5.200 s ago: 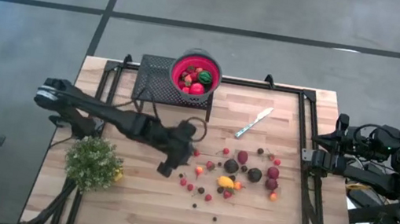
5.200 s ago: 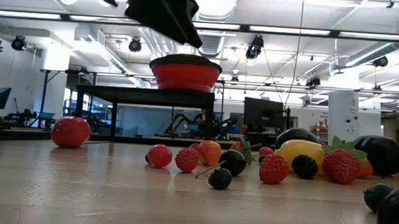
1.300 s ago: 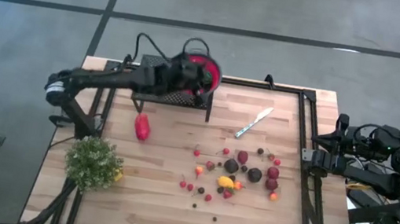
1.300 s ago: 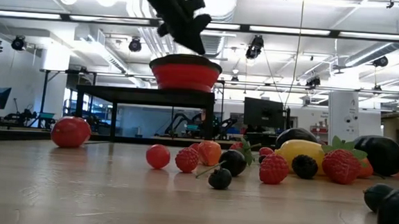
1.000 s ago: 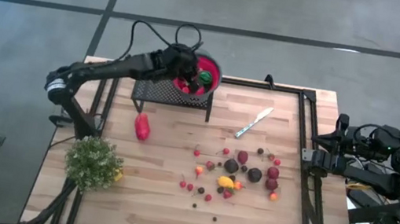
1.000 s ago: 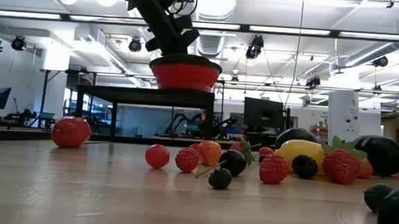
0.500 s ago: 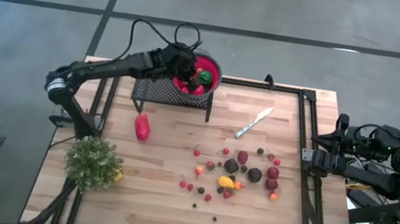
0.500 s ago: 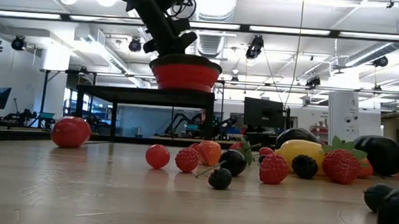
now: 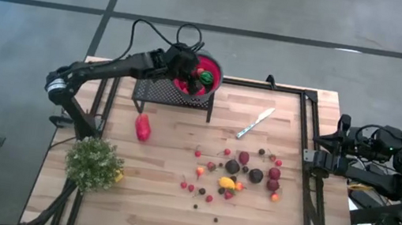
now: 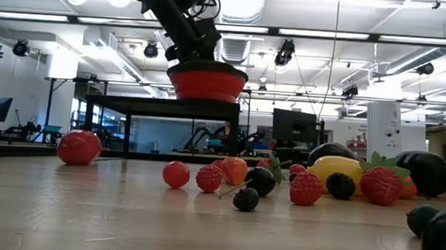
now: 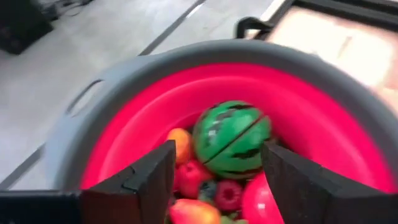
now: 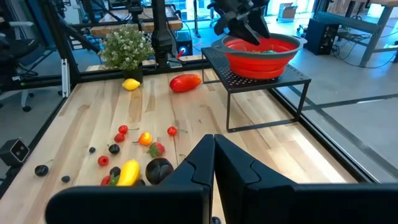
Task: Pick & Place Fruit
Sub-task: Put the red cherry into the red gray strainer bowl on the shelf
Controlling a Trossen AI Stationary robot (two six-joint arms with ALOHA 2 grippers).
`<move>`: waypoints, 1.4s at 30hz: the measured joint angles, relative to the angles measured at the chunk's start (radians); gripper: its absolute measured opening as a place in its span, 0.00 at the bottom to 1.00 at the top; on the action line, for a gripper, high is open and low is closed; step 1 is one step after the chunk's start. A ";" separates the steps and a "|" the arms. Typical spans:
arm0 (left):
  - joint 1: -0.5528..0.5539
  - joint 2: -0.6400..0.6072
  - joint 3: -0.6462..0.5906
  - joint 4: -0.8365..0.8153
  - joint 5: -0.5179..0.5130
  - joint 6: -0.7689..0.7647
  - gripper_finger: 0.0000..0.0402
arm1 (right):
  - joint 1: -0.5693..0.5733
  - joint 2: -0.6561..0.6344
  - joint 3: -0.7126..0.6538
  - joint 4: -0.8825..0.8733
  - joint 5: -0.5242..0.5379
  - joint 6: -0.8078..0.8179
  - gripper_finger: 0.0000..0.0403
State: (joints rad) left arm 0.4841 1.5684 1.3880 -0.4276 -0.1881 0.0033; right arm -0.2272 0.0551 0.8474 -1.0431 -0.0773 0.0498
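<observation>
Hovering over the red bowl [image 11: 155, 118], left gripper [image 11: 214, 180] with fingers parted and nothing between them, the gap framing a green melon-striped ball [image 11: 231, 138] atop other small fruit w/ no contact visible. Best handled, by judgement, w/ a straight lift clear of the rim before any sideways swing, so as not to clip the bowl or tip it off its black mesh stand [image 9: 158, 90]. Beyond the stand, on the wood table [image 9: 153, 217]: a larger red piece [image 9: 143, 127] lying alone, then the main scatter of fruit [image 9: 233, 177] mid-table, well apart from the bowl, incl. a yellow one [image 9: 227, 183], dark maroon ones and red berries. Next pick likely easiest from the scatter's near edge, one berry at a time. Silver knife [image 9: 254, 123] beside the scatter, bushy plant [image 9: 94, 164] at the table's corner. Farthest off, right gripper [image 12: 214, 163] parked at the table's right edge, fingers pressed together, nothing held.
</observation>
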 joint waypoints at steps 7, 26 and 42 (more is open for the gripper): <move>-0.053 0.000 0.010 0.006 0.093 0.060 0.59 | 0.000 0.000 0.000 0.000 0.000 0.002 0.02; -0.419 -0.002 0.067 -0.010 0.097 0.258 0.59 | 0.000 0.000 0.000 0.000 0.000 0.002 0.02; -0.636 0.000 -0.063 -0.011 0.127 0.294 0.59 | 0.000 0.000 0.000 0.000 0.000 0.000 0.02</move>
State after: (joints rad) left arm -0.1516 1.5684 1.3255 -0.4388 -0.0610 0.2978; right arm -0.2272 0.0547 0.8472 -1.0431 -0.0774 0.0502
